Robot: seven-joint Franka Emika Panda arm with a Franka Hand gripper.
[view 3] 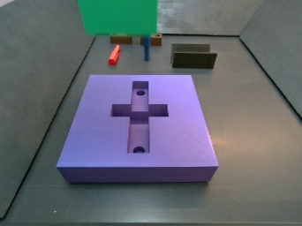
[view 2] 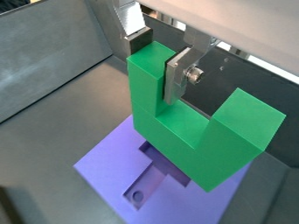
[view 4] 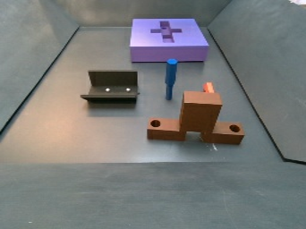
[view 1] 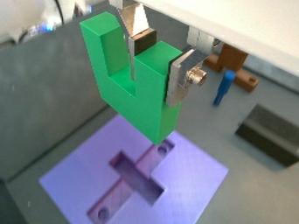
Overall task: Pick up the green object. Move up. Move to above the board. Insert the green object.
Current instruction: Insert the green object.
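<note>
My gripper (view 1: 155, 74) is shut on one prong of the bright green U-shaped object (view 1: 126, 98) and holds it in the air, prongs up. It hangs above the purple board (view 1: 193, 179), over its cross-shaped recess. Both wrist views show this; the gripper (view 2: 158, 59), the green object (view 2: 198, 144) and the board (view 2: 103, 164) also appear there. In a side view the green object (view 3: 118, 16) hangs at the top edge, beyond the board's (view 3: 177, 115) far end, with the gripper out of frame. In a side view the board (view 4: 149, 51) lies at the far end, with no gripper or green object in frame.
The dark fixture (view 3: 193, 58) stands behind the board and also shows in a side view (view 4: 114, 87). A thin red stick (view 3: 115, 56), a blue peg (view 3: 147, 48) and a brown block (view 4: 199, 116) stand nearby. Grey walls enclose the floor.
</note>
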